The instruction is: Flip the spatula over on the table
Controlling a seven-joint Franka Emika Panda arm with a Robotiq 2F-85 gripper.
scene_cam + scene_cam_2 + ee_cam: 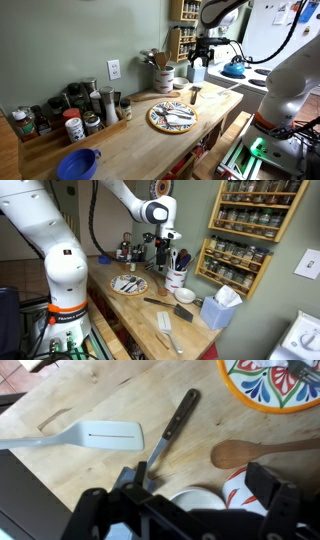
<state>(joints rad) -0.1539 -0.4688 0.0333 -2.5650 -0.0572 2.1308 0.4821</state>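
A dark-handled metal spatula [176,418] lies flat on the wooden table [110,395]; its blade end runs under my gripper. It also shows in both exterior views [163,305] [194,95]. A white slotted spatula [92,435] lies to its left, also seen in an exterior view [166,328]. My gripper [200,495] is open and empty. It hangs well above the table in both exterior views [165,248] [199,62], to the side of the utensil crock, touching nothing.
A patterned plate [262,397] holding utensils sits nearby. A wooden spoon [262,452], a white bowl [192,500] and a red-patterned crock [240,488] lie near the metal spatula. Spice jars [80,112], a blue bowl [78,163], a tissue box [216,308] and a wall spice rack [248,220] surround the table.
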